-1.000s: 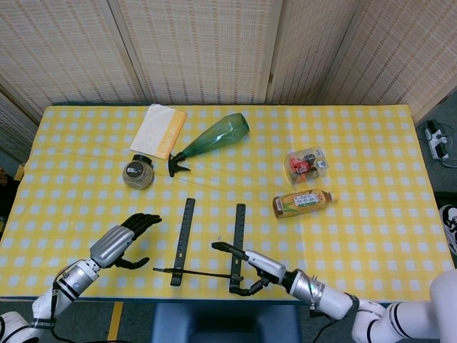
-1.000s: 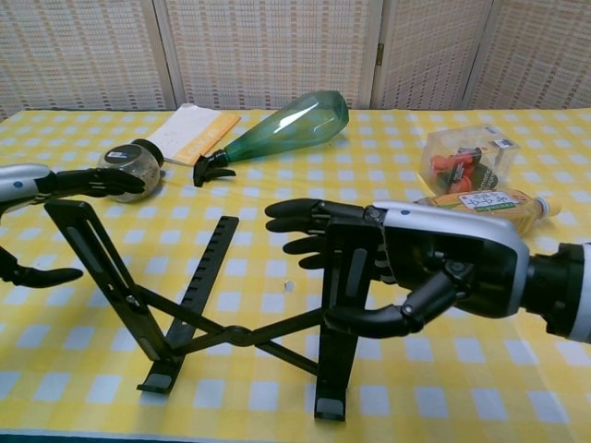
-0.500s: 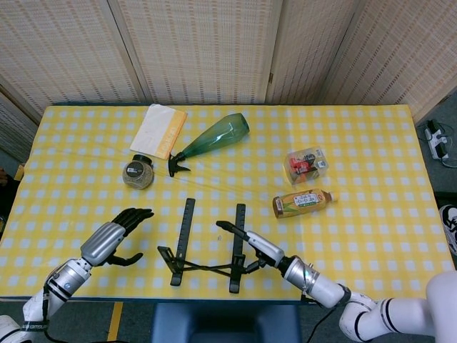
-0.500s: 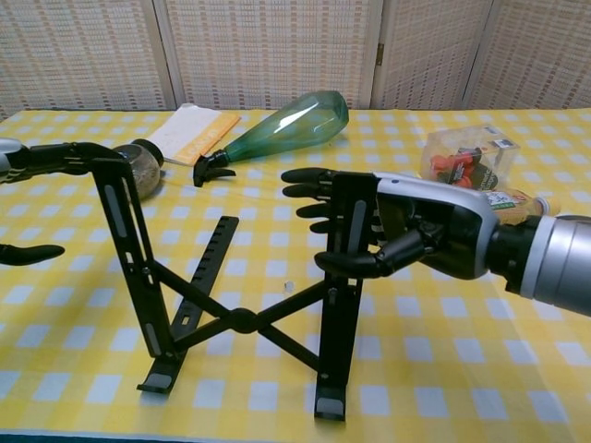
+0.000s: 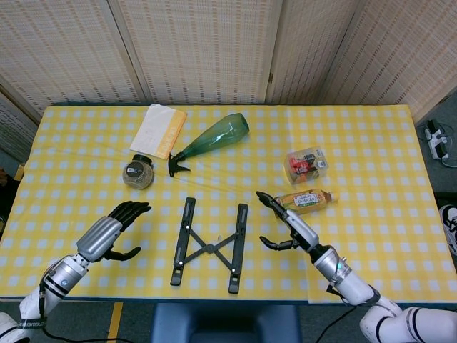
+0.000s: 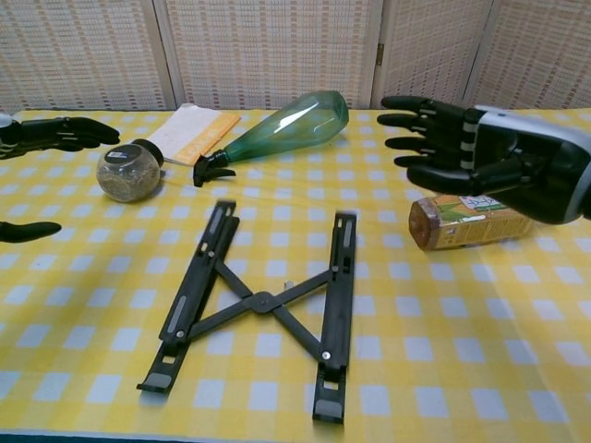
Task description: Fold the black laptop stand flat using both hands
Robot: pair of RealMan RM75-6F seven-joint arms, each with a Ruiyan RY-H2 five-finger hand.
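Black-fingered left hand spread wide, empty. Small round glass jar, brownish contents. Black metal laptop stand flat on yellow checked tablecloth, between hands. Right hand wide, empty; tea bottle beneath.

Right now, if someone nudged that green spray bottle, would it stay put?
Probably not. The spray bottle lies on its side on the cloth, and its rounded body would likely roll, though the black trigger head may stop it turning far. It looks like thin clear plastic and seems empty, so it is likely light and easy to shove.
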